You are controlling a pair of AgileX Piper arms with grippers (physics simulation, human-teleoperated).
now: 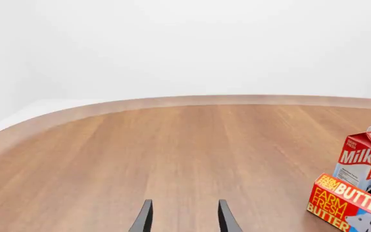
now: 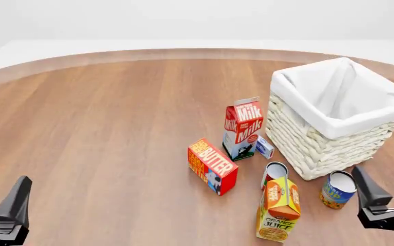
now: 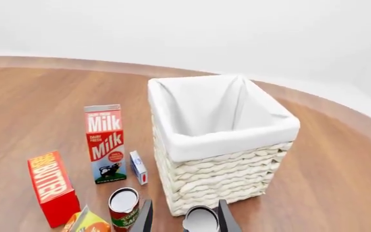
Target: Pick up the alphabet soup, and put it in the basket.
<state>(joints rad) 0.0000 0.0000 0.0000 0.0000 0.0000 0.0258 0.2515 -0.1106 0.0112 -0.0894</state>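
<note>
milk carton (image 2: 243, 126) (red, reads "milk") upright

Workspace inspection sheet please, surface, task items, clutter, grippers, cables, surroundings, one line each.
Surface: wooden table, round-edged.
Job's things: alphabet soup upright beside the basket; basket holds nothing seen.
Clutter: milk carton, butter box, orange juice carton, red-labelled can, small blue-and-white box.
Grippers: left gripper open, holding nothing; right gripper open, the soup can between its fingers in its wrist view.
Cables: nothing seen.
Surroundings: plain white backdrop.
</note>
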